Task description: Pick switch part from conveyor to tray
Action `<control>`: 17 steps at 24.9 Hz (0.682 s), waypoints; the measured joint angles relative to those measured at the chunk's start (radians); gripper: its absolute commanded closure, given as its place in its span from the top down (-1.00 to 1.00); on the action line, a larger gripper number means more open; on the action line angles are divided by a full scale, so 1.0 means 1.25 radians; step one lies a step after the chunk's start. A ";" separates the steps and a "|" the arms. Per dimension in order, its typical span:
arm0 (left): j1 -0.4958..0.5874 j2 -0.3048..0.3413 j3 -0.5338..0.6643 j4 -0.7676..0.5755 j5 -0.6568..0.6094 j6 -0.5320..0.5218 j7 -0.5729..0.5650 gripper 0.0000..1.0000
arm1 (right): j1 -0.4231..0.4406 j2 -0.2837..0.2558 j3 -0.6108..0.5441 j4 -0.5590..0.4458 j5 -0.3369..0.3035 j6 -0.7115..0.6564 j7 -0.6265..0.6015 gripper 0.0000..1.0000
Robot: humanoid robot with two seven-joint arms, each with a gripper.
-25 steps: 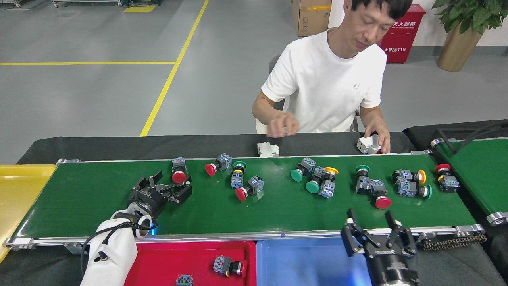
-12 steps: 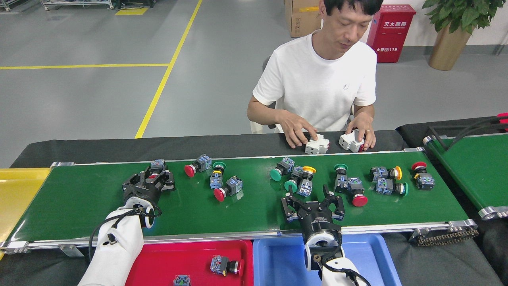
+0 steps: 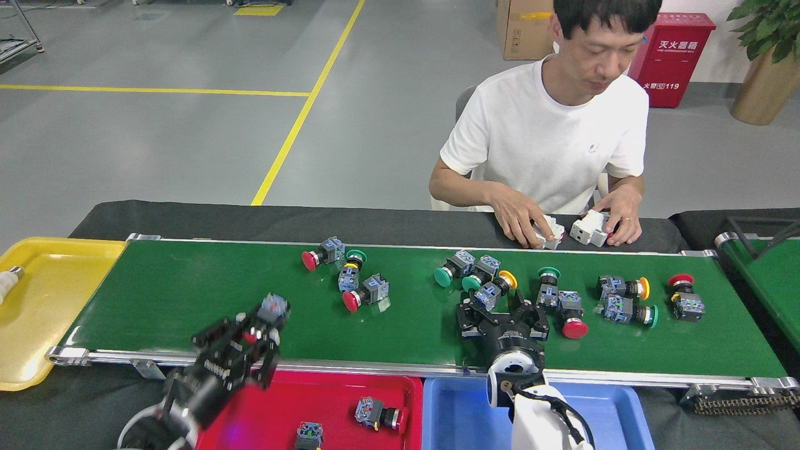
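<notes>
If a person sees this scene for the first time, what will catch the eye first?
Probably the long green conveyor, strewn with push-button switch parts with red, green and yellow caps. At its near edge the left hand carries one red-capped switch part above the red tray. Behind the conveyor a person handles white parts.

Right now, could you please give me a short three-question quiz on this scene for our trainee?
1. True or false: the left gripper holds a switch part.
2. How many switch parts lie in the red tray?
3. Which tray sits under the right arm: A yellow, B blue?

Key: 1 true; 2 two; 3 B.
</notes>
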 measured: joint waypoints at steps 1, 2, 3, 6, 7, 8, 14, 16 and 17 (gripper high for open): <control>0.007 0.001 0.004 -0.001 0.000 -0.012 -0.001 1.00 | 0.000 0.000 0.000 -0.004 -0.005 -0.005 0.001 -0.91; 0.008 0.002 0.006 -0.001 -0.001 -0.021 -0.002 1.00 | 0.001 -0.001 0.000 -0.012 -0.014 -0.016 0.003 -0.91; 0.008 0.002 0.009 0.000 -0.001 -0.026 -0.002 1.00 | 0.003 -0.003 0.000 -0.027 -0.021 -0.024 0.005 -0.91; 0.010 -0.004 0.075 0.004 -0.001 -0.034 -0.004 1.00 | 0.021 -0.024 0.000 -0.073 -0.030 -0.052 0.010 -0.91; 0.012 -0.016 0.120 0.007 -0.001 -0.035 0.000 0.99 | 0.029 -0.028 0.000 -0.089 -0.030 -0.059 0.011 -0.91; 0.013 -0.038 0.165 0.012 -0.002 -0.035 0.007 0.99 | 0.040 -0.032 0.000 -0.114 -0.031 -0.069 0.012 -0.90; 0.042 -0.096 0.273 0.070 -0.086 0.130 0.162 0.99 | 0.192 -0.075 0.000 -0.381 -0.074 -0.244 0.043 -0.84; 0.051 -0.095 0.274 0.094 -0.092 0.169 0.194 0.99 | 0.266 -0.081 0.000 -0.447 -0.076 -0.340 0.049 -0.74; 0.050 -0.093 0.274 0.097 -0.092 0.179 0.204 1.00 | 0.296 -0.081 0.001 -0.467 -0.076 -0.391 0.051 -0.68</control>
